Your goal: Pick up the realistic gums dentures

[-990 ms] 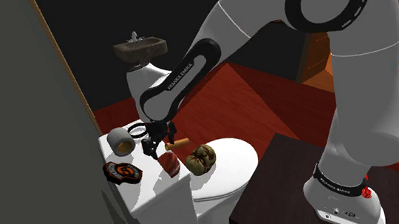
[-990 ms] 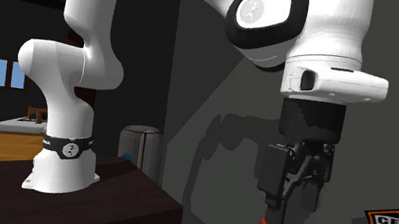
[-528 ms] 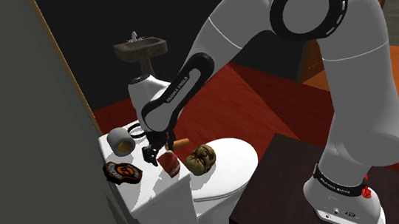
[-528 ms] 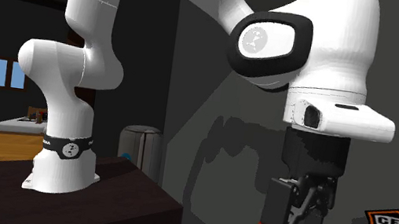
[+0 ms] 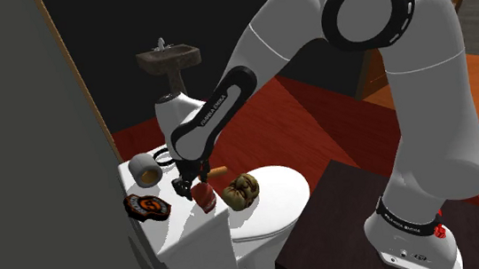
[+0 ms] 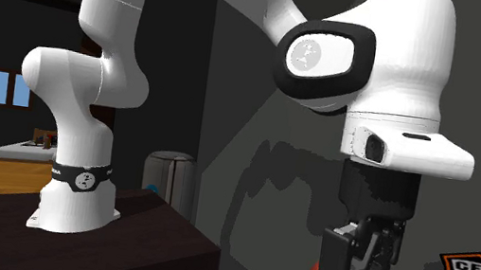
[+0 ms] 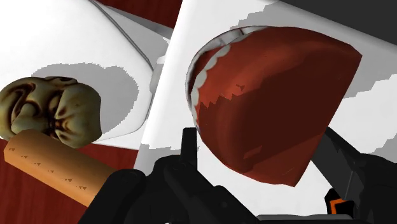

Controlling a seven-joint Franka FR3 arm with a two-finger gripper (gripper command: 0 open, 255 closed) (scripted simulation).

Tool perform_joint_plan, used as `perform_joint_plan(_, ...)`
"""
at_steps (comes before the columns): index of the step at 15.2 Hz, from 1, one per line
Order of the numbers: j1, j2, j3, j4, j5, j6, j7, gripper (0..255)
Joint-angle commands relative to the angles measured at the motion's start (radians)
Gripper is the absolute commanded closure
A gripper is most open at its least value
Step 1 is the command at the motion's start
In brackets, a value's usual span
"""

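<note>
Two black fingers (image 7: 189, 151) of my tool (image 7: 260, 136) are pressing against opposite sides of the dentures (image 7: 267, 95), pinching that dark red piece with its row of white teeth between them. I am reaching steeply down over the toilet's white tank lid (image 5: 186, 221), and the dentures are sitting on it, right under my tool.

Reading the shoulder view as a clock face around the dentures, an orange-brown cylinder (image 5: 218, 170) is lying just beside them at one o'clock. A wrinkled olive-brown lump (image 5: 242, 190) is sitting near them at three o'clock, where the tank meets the closed seat lid (image 5: 283, 192); I cannot tell which of the two is carrying it. A round dark badge (image 5: 147, 205) with an orange mark is lying flat at nine o'clock. A pale cup (image 5: 144, 168) is standing at ten o'clock, close to the grey wall (image 5: 27, 174).

My white arm (image 5: 421, 95) is arching over from the dark stand (image 5: 348, 222) at four o'clock. Farther off, at twelve o'clock, a dark sink (image 5: 168, 58) is standing on a dark pedestal above the red-brown floor (image 5: 259, 118). In the second exterior view, a grey bin (image 6: 168, 182) is standing behind the stand, and an open doorway (image 6: 3, 108) is showing a bed and a blue window beyond.
</note>
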Motion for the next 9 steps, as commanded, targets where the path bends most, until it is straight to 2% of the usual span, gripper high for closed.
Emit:
perform_joint_plan(1, 0.0, 0.001, 0.0, -0.001, 0.0, 0.0, 0.0, 255)
perform_joint_plan(4, 0.001, 0.003, 0.0, 0.002, 0.0, -0.002, 0.001, 255)
perform_joint_plan(9, -0.005, -0.044, 0.008, 0.009, 0.013, -0.055, -0.007, 255)
